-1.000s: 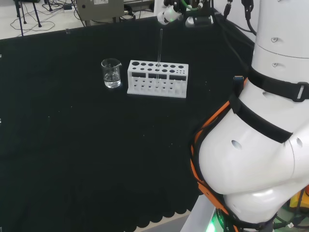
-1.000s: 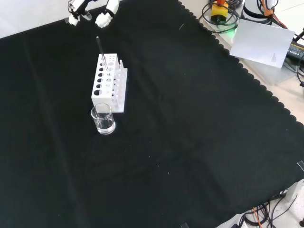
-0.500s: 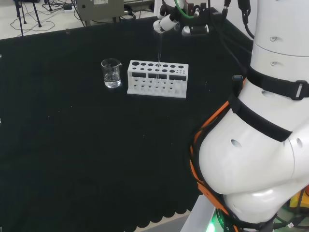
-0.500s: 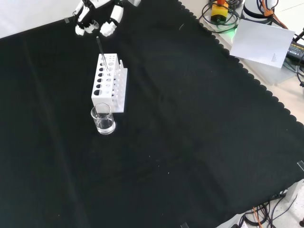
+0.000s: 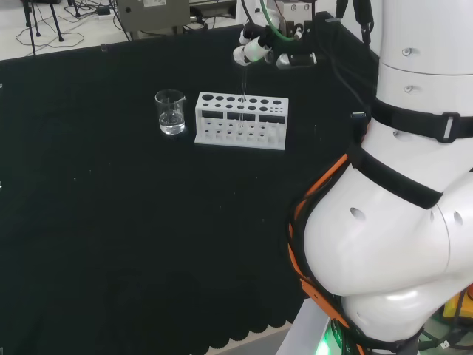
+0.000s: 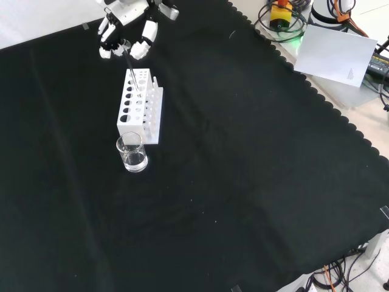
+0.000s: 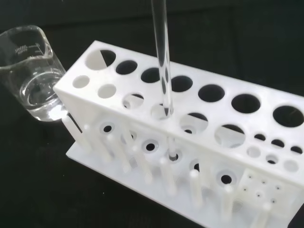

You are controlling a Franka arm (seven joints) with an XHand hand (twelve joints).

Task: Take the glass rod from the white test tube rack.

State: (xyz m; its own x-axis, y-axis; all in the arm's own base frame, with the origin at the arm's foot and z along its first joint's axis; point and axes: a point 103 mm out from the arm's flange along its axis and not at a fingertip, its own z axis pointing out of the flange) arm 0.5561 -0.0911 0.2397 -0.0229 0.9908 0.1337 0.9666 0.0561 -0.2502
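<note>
Fingers (image 6: 141, 47) spread either side of glass rod (image 7: 162, 52) top — contact unclear, rod upright in white rack (image 5: 242, 120)

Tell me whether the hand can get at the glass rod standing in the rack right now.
Probably yes. The hand is at the top end of the glass rod, which stands upright in the white rack, its upper length bare. The beaker stands beyond the rack's far end.

White arm (image 5: 399, 244), black straps, orange cable
</note>
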